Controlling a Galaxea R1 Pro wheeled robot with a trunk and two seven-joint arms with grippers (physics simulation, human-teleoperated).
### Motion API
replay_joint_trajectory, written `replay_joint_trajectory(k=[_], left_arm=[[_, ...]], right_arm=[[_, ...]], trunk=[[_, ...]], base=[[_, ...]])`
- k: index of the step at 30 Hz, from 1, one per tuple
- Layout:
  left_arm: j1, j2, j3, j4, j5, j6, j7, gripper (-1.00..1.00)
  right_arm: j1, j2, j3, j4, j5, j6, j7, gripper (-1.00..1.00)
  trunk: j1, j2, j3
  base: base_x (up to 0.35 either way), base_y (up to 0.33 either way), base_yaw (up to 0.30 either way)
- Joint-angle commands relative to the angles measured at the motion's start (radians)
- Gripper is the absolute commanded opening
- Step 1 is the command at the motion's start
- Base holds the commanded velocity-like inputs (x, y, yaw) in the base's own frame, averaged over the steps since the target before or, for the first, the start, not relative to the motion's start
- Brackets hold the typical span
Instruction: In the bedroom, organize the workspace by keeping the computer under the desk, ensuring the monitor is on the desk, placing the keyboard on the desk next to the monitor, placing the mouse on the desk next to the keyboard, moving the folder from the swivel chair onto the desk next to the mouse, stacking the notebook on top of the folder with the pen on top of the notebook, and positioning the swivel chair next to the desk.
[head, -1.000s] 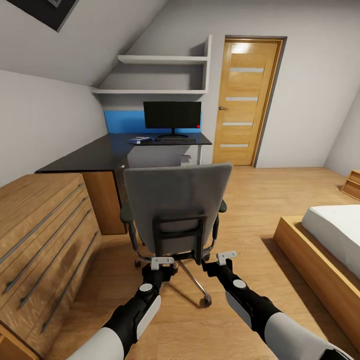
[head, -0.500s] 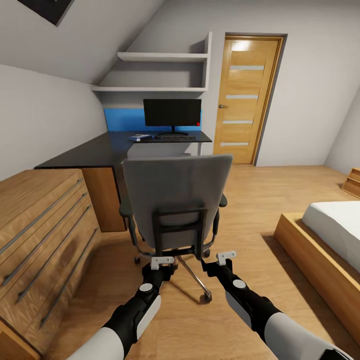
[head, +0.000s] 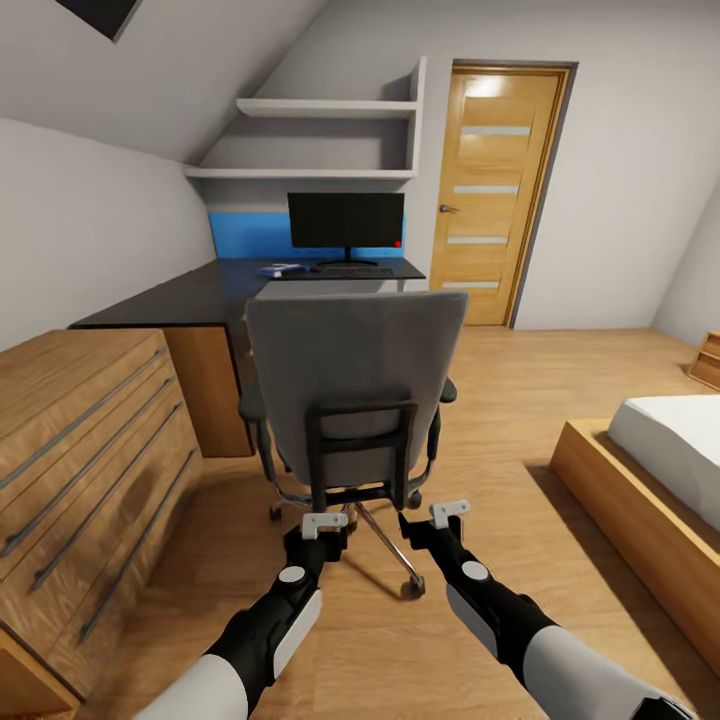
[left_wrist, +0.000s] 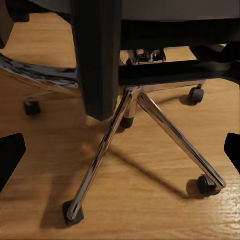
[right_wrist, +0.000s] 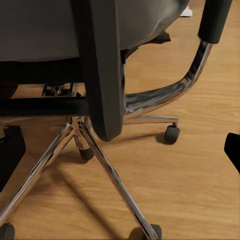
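Monitor (head: 346, 220): stands upright at the far end of the black tabletop (head: 200, 295); this step looks done.
Keyboard (head: 356, 269): lies flat just in front of the monitor's stand, apparently in place.
Folder (head: 281, 269): a blue-and-white stack rests on the tabletop left of the keyboard; notebook, pen and mouse are too small to tell apart.
Swivel chair (head: 355, 395): stands on the floor, its back toward the robot, near the tabletop's corner but not yet drawn in; judged the remaining step.
Left gripper (head: 325, 521): jaws spread wide, holding nothing, just behind the chair's base.
Right gripper (head: 449, 513): jaws likewise open and empty, beside the chair's right rear.
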Motion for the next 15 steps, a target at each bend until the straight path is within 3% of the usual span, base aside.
replay_joint_trajectory(k=[1,11,15], left_arm=[[-0.001,0.0,-0.003,-0.001,0.004,0.003,0.007,1.0],[-0.001,0.0,0.002,0.0,0.004,0.002,0.006,1.0],[-0.001,0.0,0.002,0.001,0.004,0.002,0.006,1.0]], right_arm=[[-0.001,0.001,0.009,0.004,-0.007,-0.007,-0.008,1.0],[0.0,0.002,0.007,0.012,-0.006,-0.014,-0.005,1.0],[0.0,0.002,0.008,0.013,-0.005,-0.015,-0.002,1.0]], trunk=[[0.0,-0.001,-0.001],[0.0,-0.001,-0.001],[0.0,-0.001,-0.001]], base=[[0.0,0.0,0.103],[0.005,0.0,0.057],[0.177,0.0,0.004]])
